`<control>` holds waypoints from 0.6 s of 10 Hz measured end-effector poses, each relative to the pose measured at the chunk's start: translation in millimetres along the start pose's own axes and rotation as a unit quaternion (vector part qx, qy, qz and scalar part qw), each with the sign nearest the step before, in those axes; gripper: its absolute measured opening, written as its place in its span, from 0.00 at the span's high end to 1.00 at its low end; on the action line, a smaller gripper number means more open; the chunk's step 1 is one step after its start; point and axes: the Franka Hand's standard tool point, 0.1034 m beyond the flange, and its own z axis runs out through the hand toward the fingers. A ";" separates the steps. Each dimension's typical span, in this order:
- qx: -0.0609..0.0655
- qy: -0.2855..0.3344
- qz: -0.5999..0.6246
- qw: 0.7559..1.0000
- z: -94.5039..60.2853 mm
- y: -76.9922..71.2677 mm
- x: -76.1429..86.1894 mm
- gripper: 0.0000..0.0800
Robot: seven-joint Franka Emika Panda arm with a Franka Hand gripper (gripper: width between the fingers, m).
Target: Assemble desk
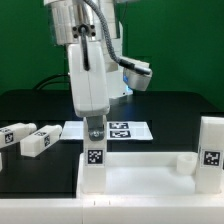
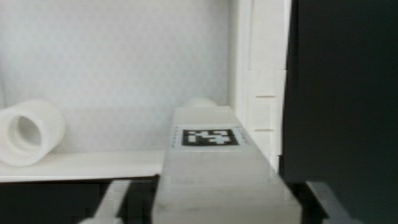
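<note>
1. My claw (image 1: 94, 129) points straight down in the middle of the scene. It is closed on the top of one white leg (image 1: 95, 168). In the wrist view its fingers (image 2: 125, 203) press on either side of that leg, with the leg's tag facing the camera.
2. Far on the exterior view's left, two loose legs (image 1: 14, 136) (image 1: 40, 141) lie flat on the black table (image 1: 40, 178), close together and well apart from the tabletop.
3. The held leg stands upright at the left corner of the tabletop (image 1: 140, 176). I cannot tell whether its foot is seated in a socket.
4. Behind the claw, the marker board (image 1: 122, 130) lies flat on the table, just beyond the tabletop's far rim.
5. The tabletop lies flat across the front of the table, with its raised rim showing along the far edge.
6. Towards the right, a round socket (image 1: 186, 162) rises from the tabletop.
7. Just beside the socket, at the right edge, another leg (image 1: 212, 152) stands upright with its tag facing the exterior camera.
8. The table is matte black, and a green backdrop (image 1: 190, 40) closes off the room behind it.
</note>
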 end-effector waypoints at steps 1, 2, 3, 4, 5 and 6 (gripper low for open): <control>0.000 0.000 0.011 1.000 -0.1 -0.1 0.2 0.64; 0.000 0.000 0.004 1.000 0.1 -0.1 0.2 0.64; 0.000 0.002 -0.058 0.998 0.1 0.1 1.2 0.64; 0.000 0.001 -0.142 0.990 0.6 0.2 2.8 0.43; 0.000 0.000 -0.218 0.976 1.2 0.4 4.0 0.25; -0.004 0.001 -0.284 0.959 2.1 1.7 -0.8 0.21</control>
